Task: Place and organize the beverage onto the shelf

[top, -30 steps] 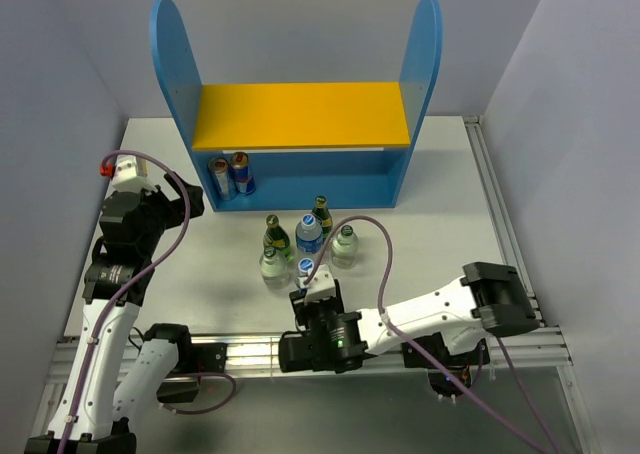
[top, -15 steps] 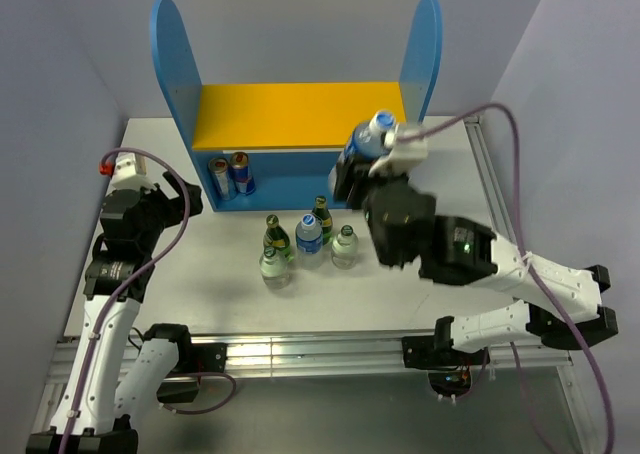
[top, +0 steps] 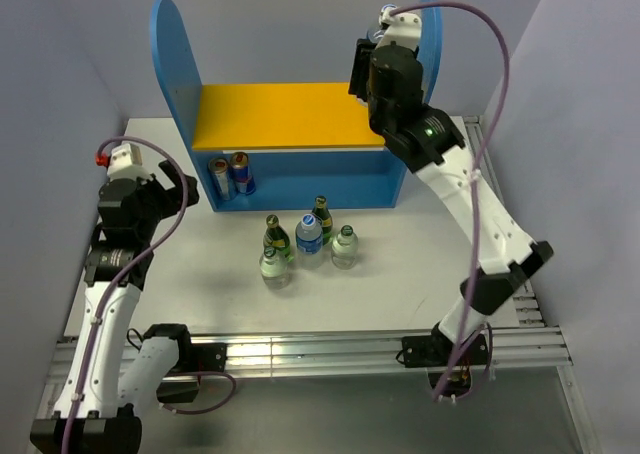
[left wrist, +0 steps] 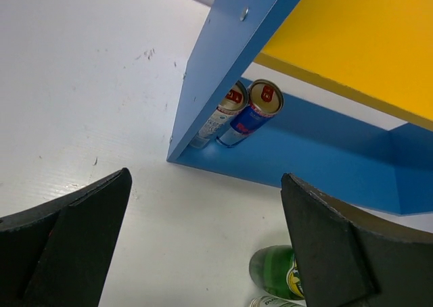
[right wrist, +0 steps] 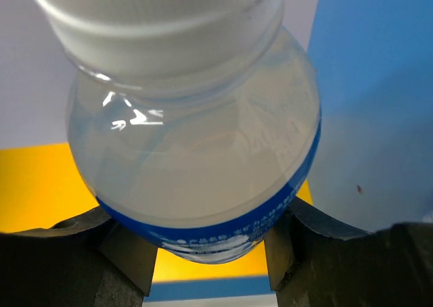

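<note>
While poised high beside right panel of shelf [top: 172, 64], clamps blue-labelled clear bottle [right wrist: 193, 158] between jaws of right gripper [right wrist: 203, 256], over right end of yellow-orange board [top: 300, 114]. Holds left gripper [left wrist: 203, 246] wide apart and empty, low near two cans [left wrist: 240, 114] on lower tier. Notes five other bottles [top: 309, 236] clustered upright on table [top: 440, 224] before shelf.

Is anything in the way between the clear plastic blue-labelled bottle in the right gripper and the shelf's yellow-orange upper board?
Nothing visible does. The right gripper holds the clear plastic bottle above the yellow-orange upper board, whose visible surface is bare. The tall blue side panel stands close beside the bottle, not beneath it.
</note>
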Robot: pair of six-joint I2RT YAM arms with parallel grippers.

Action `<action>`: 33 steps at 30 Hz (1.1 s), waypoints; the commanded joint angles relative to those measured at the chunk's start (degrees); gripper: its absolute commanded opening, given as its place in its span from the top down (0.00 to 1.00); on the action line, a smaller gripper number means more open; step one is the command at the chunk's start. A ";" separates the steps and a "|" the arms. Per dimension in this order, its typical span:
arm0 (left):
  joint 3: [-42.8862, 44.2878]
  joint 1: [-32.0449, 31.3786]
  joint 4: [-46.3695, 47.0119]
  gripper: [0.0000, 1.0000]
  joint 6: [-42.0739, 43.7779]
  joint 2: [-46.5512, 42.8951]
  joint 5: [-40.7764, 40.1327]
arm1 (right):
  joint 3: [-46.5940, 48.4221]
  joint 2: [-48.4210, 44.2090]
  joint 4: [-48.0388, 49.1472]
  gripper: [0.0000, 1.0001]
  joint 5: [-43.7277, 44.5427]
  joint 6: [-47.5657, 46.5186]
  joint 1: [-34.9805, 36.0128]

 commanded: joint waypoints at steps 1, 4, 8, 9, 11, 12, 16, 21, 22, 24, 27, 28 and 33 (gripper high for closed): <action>-0.60 0.92 3.67 0.01 1.46 -4.83 0.73 | 5.34 3.77 2.46 1.00 -7.20 2.61 -4.54; -0.96 1.01 3.76 0.01 1.55 -5.11 0.20 | 6.58 7.82 1.66 1.00 -9.49 4.72 -8.06; -0.08 1.45 2.71 0.01 1.46 -3.18 0.90 | 3.87 9.15 3.86 1.00 -8.09 4.64 -9.21; 0.01 1.45 2.71 0.01 1.38 -3.00 1.25 | 2.81 8.71 4.47 1.00 -7.65 4.72 -9.39; -0.25 3.56 2.97 0.01 1.29 -3.17 1.25 | -0.96 8.01 6.32 1.00 -8.08 5.42 -9.83; -0.34 3.74 3.06 0.01 1.20 -3.35 1.34 | -3.06 7.66 6.67 1.00 -8.09 5.86 -10.00; -0.60 4.44 3.41 0.01 1.11 -3.70 2.83 | -5.46 7.83 6.59 1.00 -7.03 6.92 -10.53; -0.42 4.97 3.24 0.01 1.11 -3.09 3.45 | -5.54 8.62 4.91 0.66 -7.29 8.50 -10.71; -0.34 5.23 3.24 0.01 1.02 -3.09 3.54 | -5.63 8.62 4.83 0.54 -7.30 8.59 -10.71; -0.42 5.49 3.32 0.01 1.02 -3.17 3.89 | -6.07 8.36 5.09 0.30 -7.38 8.68 -10.71; -0.43 6.02 3.41 0.01 0.94 -3.17 4.33 | -6.51 8.18 4.83 0.18 -7.38 8.86 -10.62; -0.43 6.28 3.41 0.01 0.94 -3.09 4.33 | -6.69 8.01 4.65 0.16 -7.30 8.94 -10.53; -0.34 7.08 3.41 0.01 0.67 -2.74 5.03 | -8.88 5.73 3.77 0.09 -7.73 10.35 -10.44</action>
